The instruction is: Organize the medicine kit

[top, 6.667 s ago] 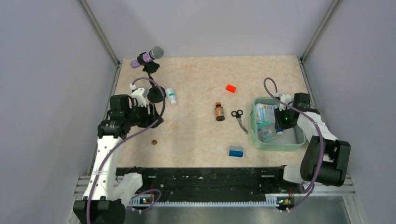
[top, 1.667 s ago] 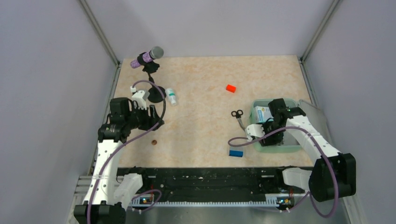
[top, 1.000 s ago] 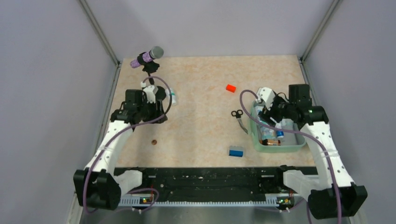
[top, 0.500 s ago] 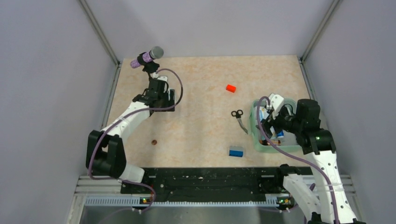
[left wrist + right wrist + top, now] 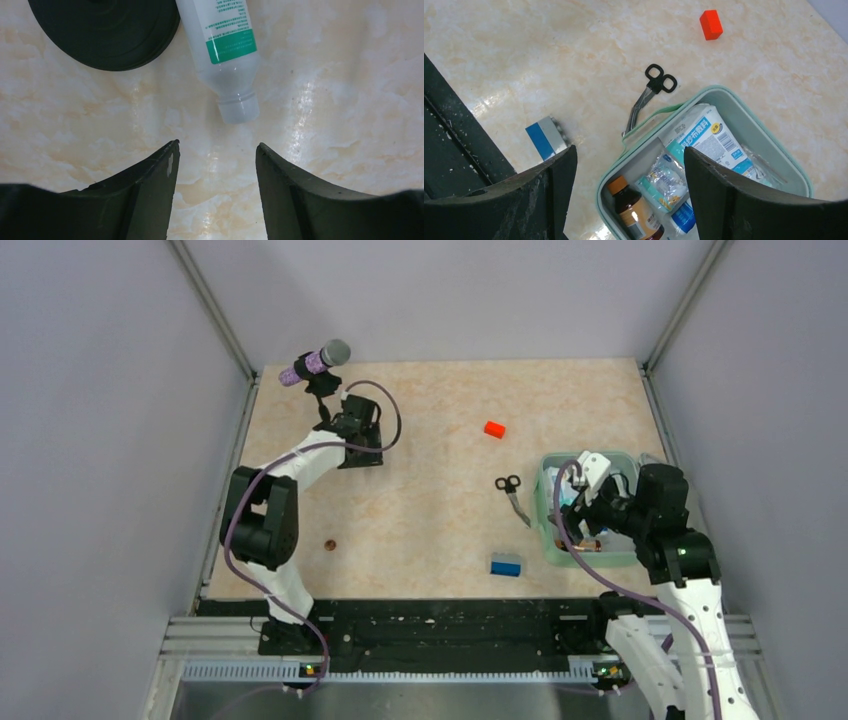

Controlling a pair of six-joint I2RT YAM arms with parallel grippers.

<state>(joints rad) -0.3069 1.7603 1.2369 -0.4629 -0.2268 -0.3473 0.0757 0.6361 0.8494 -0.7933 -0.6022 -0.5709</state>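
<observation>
1. The medicine kit (image 5: 541,502) is sitting open on the right side of the bench (image 5: 440,420), near the front edge.
2. A brown bottle (image 5: 634,212), a white and blue packet (image 5: 704,137) and a small clear packet (image 5: 664,181) are lying inside it.
3. The right end effector (image 5: 630,150) is hanging over the kit with its fingers spread wide, and it is holding nothing.
4. Black-handled scissors (image 5: 646,97) are lying just beside the kit's left wall.
5. A blue block (image 5: 546,139) is resting near the front edge, and an orange-red block (image 5: 710,24) is sitting farther back, well apart from the kit.
6. The left end effector (image 5: 216,150) is reaching low over the far left of the bench, fingers apart and gripping nothing.
7. A white bottle with a green label (image 5: 225,55) is lying on its side just ahead of those fingers, with its cap end pointing at the gap.
8. The bottle is lying right next to the black round base (image 5: 105,30) of a microphone (image 5: 315,362) stand.
</observation>
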